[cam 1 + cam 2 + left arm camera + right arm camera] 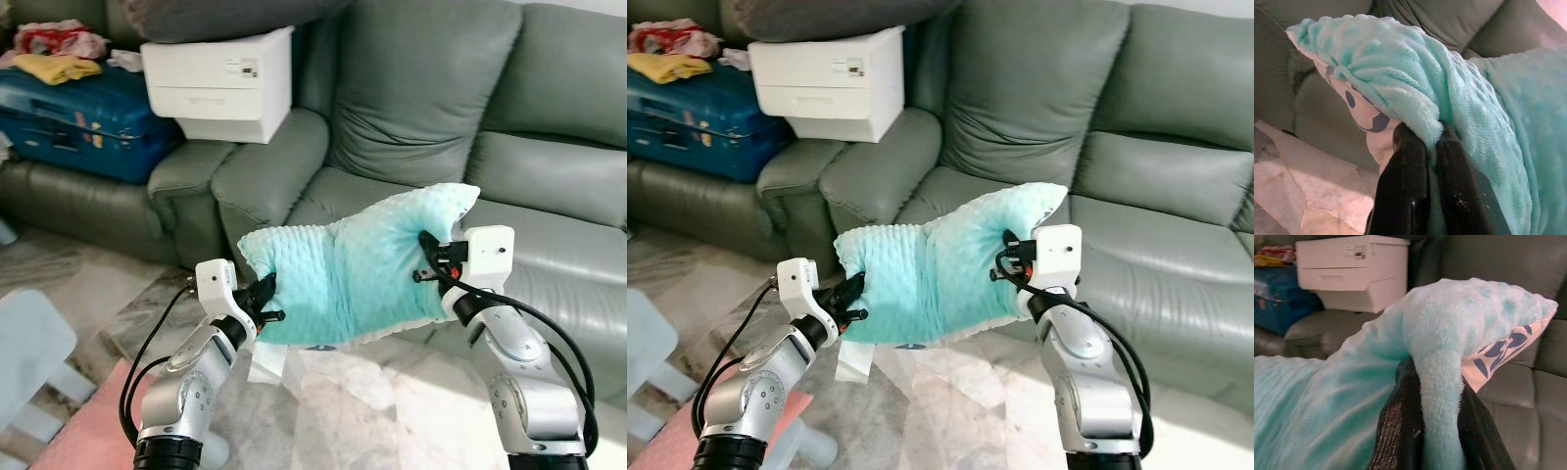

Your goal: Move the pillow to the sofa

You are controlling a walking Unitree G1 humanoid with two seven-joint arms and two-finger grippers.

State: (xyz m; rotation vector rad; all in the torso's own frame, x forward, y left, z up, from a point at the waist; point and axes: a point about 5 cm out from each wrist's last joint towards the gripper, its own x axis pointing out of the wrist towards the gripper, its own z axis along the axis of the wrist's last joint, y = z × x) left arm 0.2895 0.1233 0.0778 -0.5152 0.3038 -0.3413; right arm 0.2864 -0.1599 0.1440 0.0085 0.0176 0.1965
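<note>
Both of our silver arms reach forward from the lower edge of the head views, and between them we hold the pillow (358, 264), a mint-green dotted plush cushion with a white underside printed in dark blue shapes. Its long axis runs across in front of us, from lower left up to a raised corner at the right. Our left gripper (266, 299) is clamped on the pillow's left edge; in the left wrist view the two black fingers (1405, 191) pinch a fold of plush tightly between them. Our right gripper (428, 259) is clamped on the right edge, its fingers (1400, 431) squeezing a ridge of the fabric. The pillow hangs in the air just before the grey-green sofa (549, 225), above the marble floor (362, 401). A white box (220, 83) on the sofa arm carries a small label, too small to read, beside a blue suitcase (73, 117).
</note>
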